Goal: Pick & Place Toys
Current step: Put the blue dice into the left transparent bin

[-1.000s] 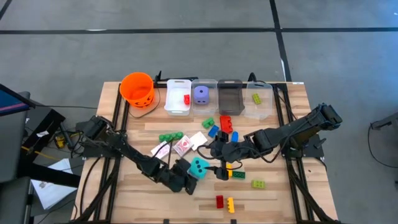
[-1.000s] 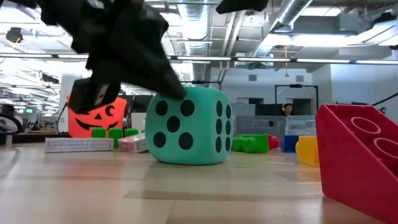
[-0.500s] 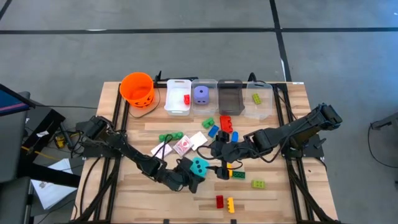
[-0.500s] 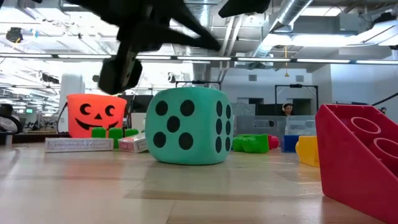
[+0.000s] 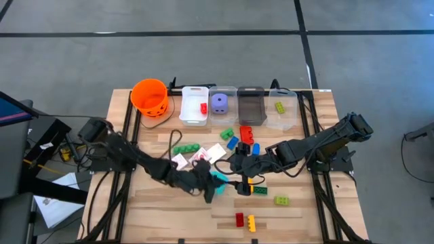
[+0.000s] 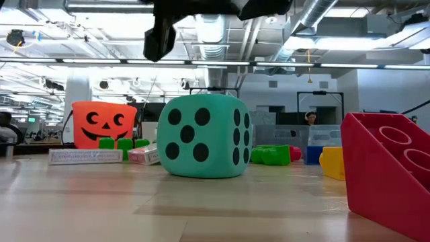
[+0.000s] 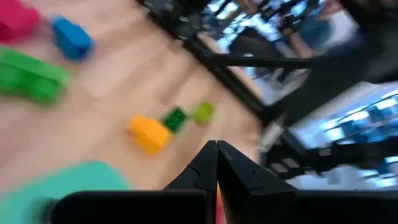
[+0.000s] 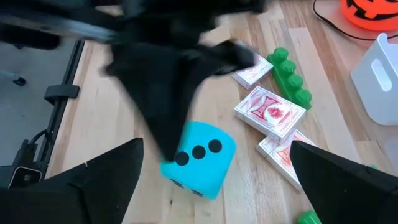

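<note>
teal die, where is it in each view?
High: teal die, centre of table, mostly under the left gripper.
Low: centre, standing on the wood.
Left wrist: blurred, bottom-left corner.
Right wrist: low centre.
Shared landmark: orange bucket; absent from left wrist.

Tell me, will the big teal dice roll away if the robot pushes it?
Probably not far. The teal dice sits flat on one face on the wooden table, so a push would likely slide or tip it. Its rounded corners could allow one tumble. It looks soft and light.
</note>
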